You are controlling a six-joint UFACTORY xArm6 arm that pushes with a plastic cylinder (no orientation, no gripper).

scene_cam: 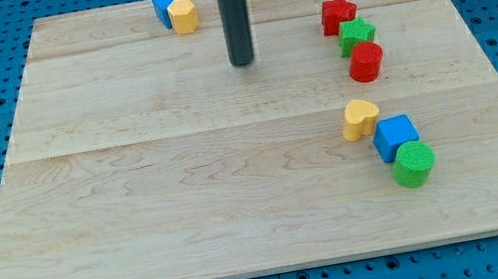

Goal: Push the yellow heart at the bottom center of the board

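Camera view – my tip (243,62) well apart from yellow heart (359,119) – no pincer visible.

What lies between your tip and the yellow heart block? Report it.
Nothing: in the camera view only bare wooden board runs from my tip to the yellow heart block.

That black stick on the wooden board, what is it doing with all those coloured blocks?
It is a robot arm's rod, and it slides blocks by pushing them. It should push the yellow heart to the bottom middle of the board. Right now my tip is in the upper middle, touching nothing. The heart lies off to the view's right, beside a blue cube and a green cylinder.
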